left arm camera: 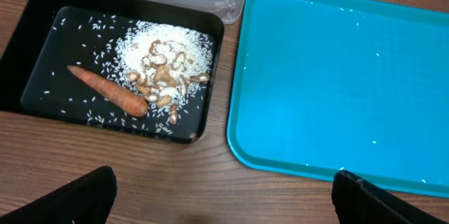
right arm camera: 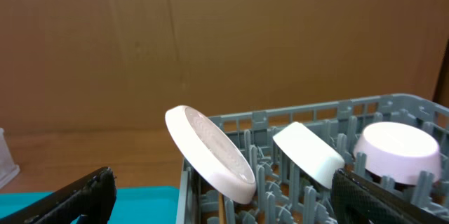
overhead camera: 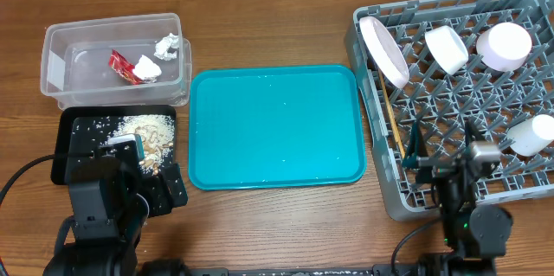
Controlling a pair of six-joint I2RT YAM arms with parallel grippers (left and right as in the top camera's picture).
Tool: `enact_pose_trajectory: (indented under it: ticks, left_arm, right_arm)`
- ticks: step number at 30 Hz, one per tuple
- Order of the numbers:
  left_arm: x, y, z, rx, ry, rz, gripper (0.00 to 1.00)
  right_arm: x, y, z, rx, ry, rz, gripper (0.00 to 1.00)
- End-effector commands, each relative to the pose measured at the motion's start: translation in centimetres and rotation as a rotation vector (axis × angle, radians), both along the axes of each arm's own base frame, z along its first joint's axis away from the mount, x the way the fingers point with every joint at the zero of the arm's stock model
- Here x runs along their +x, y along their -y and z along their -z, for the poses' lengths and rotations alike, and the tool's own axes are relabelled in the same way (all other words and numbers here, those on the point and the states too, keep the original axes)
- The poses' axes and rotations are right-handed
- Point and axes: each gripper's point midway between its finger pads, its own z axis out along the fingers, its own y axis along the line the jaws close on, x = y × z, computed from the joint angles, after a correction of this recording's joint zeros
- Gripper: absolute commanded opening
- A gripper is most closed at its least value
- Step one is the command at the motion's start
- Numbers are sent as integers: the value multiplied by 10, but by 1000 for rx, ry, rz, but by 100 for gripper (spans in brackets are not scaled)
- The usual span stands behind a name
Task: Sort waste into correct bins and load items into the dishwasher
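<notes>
The grey dish rack (overhead camera: 394, 191) at the right holds the white plate (overhead camera: 384, 51), a white bowl (overhead camera: 447, 48), a pale pink bowl (overhead camera: 504, 45), a small white cup (overhead camera: 530, 135) and the chopsticks (overhead camera: 389, 113). The clear tub (overhead camera: 61, 55) holds the red wrapper (overhead camera: 121, 67) and white tissues (overhead camera: 166, 47). The black tray (overhead camera: 69, 138) holds rice scraps (left arm camera: 168, 48) and the orange carrot (left arm camera: 109, 90). My left gripper (left arm camera: 224, 199) is open and empty high up by the near edge of the black tray. My right gripper (right arm camera: 224, 196) is open and empty at the rack's near edge, facing the plate (right arm camera: 210, 152).
The teal serving tray (overhead camera: 275, 125) lies between the bins and the rack, bare but for a few rice grains; it also shows in the left wrist view (left arm camera: 337, 76). A brown cardboard wall (right arm camera: 210, 41) stands behind the table.
</notes>
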Motion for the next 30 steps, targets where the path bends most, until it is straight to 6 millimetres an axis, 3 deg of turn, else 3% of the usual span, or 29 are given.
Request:
enact_pose_trajectory:
  ticks: [1,3,6,30]
  left_arm:
    - [-1,-2,0,-2,3,-22,100]
    - [-1,-2,0,-2,3,-22,100]
    - [-1,-2,0,-2,3,-22,100]
    - [-1,-2,0,-2,3,-22,100]
  right_arm:
    - [-4,-2,12,-9,40,-12,100]
    - [-5,-3,24,-11,34,-20,100]
    - [-6,-6,61,-14,-83,-40,100]
    - [-6,-3,60,-25,-78,-28,100]
